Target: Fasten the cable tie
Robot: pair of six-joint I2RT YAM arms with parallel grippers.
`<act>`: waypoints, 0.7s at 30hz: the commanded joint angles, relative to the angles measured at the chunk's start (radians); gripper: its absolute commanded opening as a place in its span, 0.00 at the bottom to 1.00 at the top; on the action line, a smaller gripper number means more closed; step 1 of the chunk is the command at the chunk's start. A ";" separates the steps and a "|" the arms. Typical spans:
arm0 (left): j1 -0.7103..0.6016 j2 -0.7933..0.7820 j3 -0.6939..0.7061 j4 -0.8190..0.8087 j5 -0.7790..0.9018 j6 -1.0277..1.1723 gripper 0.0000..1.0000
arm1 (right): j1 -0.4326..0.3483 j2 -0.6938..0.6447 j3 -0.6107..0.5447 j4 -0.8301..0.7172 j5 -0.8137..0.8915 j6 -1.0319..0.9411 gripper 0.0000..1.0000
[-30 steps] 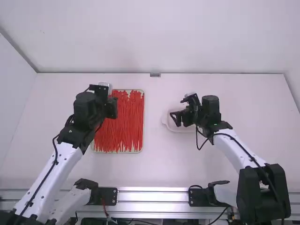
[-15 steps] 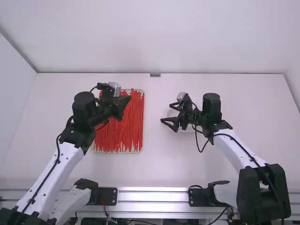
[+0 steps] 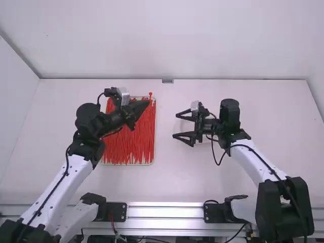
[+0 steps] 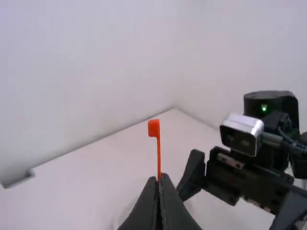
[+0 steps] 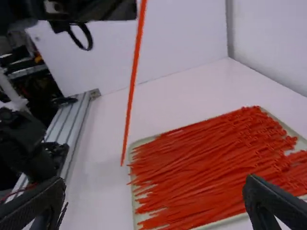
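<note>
The left pincer [image 3: 145, 104] is closed tight on a single red cable tie [image 4: 158, 154], its two fingers pressed together with no gap showing, and it hangs above the far right corner of the tray [image 3: 126, 163], pointing to the right across the table [image 3: 263, 101]. The tie is gripped near its head end, so a short length with the square head sticks out past the fingertips and stands just over the tray's far edge. In the right wrist view the rest of the strip runs away from the fingers in one straight line and ends in a thin tip close to a corner of the tray; whether that tip touches anything cannot be told. The right pincer [image 3: 177, 125] is spread wide and holds nothing. It is over the middle of the table, just to the right of the tray, and faces left toward the other pincer, with a clear gap between the two. The tray lies on the left half of the table, nearer the far edge than the near one, and carries a thick pile of red ties [image 3: 132, 136] laid mostly lengthwise from the tray's near edge to its far edge, covering almost all of its floor
</note>
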 commanded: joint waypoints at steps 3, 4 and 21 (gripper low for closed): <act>-0.043 0.001 -0.056 0.140 0.072 -0.055 0.02 | 0.004 0.008 0.031 0.096 -0.113 0.015 0.98; -0.048 0.001 -0.062 0.153 0.071 -0.055 0.01 | 0.004 0.007 0.031 0.109 -0.116 0.028 0.98; -0.130 0.001 -0.085 0.320 0.072 -0.103 0.01 | 0.057 0.007 0.031 0.323 -0.101 0.242 0.98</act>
